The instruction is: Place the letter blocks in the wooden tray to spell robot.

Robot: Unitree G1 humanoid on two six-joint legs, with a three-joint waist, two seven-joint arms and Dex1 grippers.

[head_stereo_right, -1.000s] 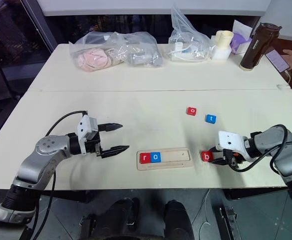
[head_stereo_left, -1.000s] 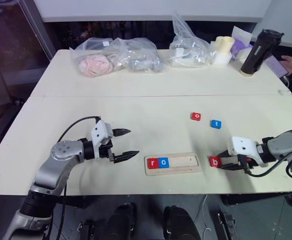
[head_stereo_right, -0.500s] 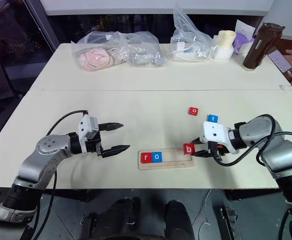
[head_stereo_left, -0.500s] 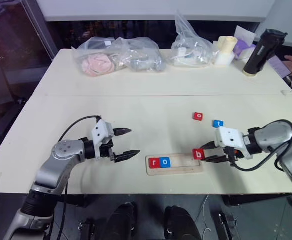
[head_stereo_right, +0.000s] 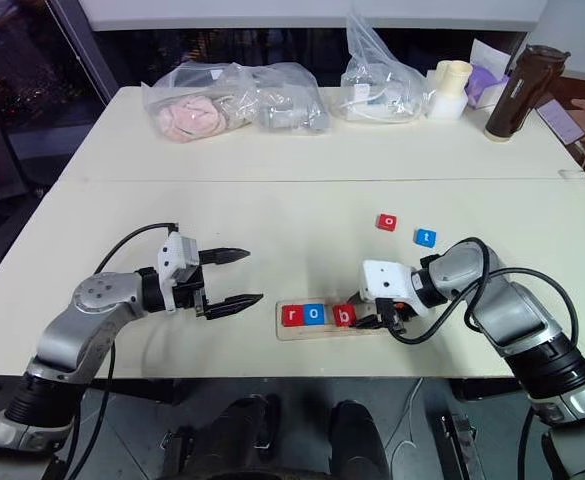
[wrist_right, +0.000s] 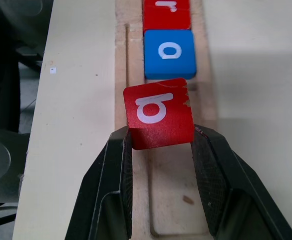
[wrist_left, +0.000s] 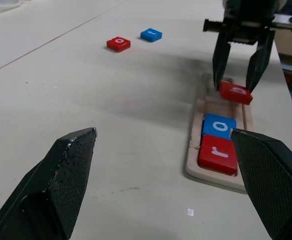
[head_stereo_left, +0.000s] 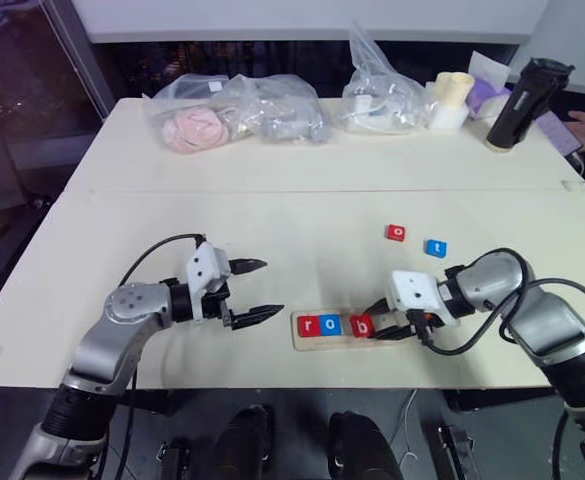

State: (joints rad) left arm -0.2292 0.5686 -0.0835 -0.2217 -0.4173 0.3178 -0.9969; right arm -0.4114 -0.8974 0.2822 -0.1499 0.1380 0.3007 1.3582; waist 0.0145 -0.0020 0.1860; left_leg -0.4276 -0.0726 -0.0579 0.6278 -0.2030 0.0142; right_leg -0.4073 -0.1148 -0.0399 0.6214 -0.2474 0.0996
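Observation:
The wooden tray (wrist_left: pixel 195 150) lies near the table's front edge. A red r block (head_stereo_left: pixel 305 324) and a blue o block (head_stereo_left: pixel 330 324) sit side by side in its left end. My right gripper (head_stereo_left: pixel 377 327) is shut on the red b block (wrist_right: pixel 158 116). It holds the block slightly tilted just over the groove, right beside the blue o. A red o block (head_stereo_left: pixel 396 232) and a blue t block (head_stereo_left: pixel 434 247) lie loose on the table behind the tray's right end. My left gripper (head_stereo_left: pixel 270 287) hangs open and empty to the left of the tray.
Clear plastic bags (head_stereo_left: pixel 232 115) with soft items lie along the far side of the table, with another bag (head_stereo_left: pixel 377 95), stacked cups (head_stereo_left: pixel 449 100) and a dark bottle (head_stereo_left: pixel 522 105) to their right. A person's hand (head_stereo_left: pixel 579 125) rests at the far right corner.
My right gripper has carried the red b block leftwards, from the table right of the tray to over the groove beside the blue o. The left arm has stayed put.

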